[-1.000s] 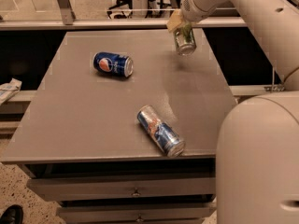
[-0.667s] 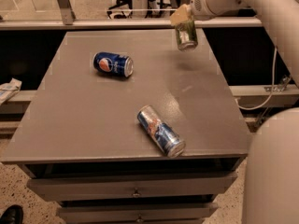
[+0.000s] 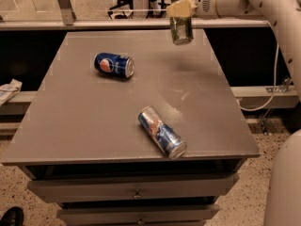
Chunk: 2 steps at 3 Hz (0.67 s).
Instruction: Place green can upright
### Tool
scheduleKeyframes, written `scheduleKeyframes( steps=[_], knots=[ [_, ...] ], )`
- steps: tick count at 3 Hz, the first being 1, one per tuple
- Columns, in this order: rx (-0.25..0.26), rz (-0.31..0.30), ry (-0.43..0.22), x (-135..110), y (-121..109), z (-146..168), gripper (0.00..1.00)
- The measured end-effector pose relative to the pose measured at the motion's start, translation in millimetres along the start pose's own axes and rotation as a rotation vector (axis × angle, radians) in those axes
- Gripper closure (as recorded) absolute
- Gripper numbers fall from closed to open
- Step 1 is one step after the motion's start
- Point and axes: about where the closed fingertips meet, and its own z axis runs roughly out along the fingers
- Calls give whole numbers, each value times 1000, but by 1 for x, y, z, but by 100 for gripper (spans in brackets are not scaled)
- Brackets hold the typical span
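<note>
Above the far right part of the flat grey table [image 3: 94, 117]: the robot's pale two-finger gripper [image 3: 180, 14] is clamped on the upper end of the green can [image 3: 181, 30], a small green-and-silver aluminium drink can. The can hangs in the air, clear of the tabletop.

Change over the last second: the can has been carried slightly higher and farther back, and its tilt has lessened. It now hangs close to vertical, with only a slight lean. The white arm [image 3: 263, 4] fills less of the near right foreground than it did.

Judgement: reorientation is largely done. Lowering the can onto its base and releasing it remain. Risk: a residual lean at touchdown could tip it.

Labels:
- The dark blue aluminium Pepsi can [image 3: 114, 64], on its side at left rear, shows the round red-white-blue emblem. No lettering is readable.
- The longer slim blue-and-silver can [image 3: 162, 132], on its side near the front edge, carries printed graphics that are unreadable.
- The green can's markings are pale and unreadable.
</note>
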Motion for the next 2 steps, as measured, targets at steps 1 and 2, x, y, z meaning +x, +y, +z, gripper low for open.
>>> scheduleKeyframes(
  steps=[1, 2],
  knots=[
    [0, -12, 4, 1, 1, 2, 100],
    [-10, -91, -13, -4, 7, 3, 100]
  ],
)
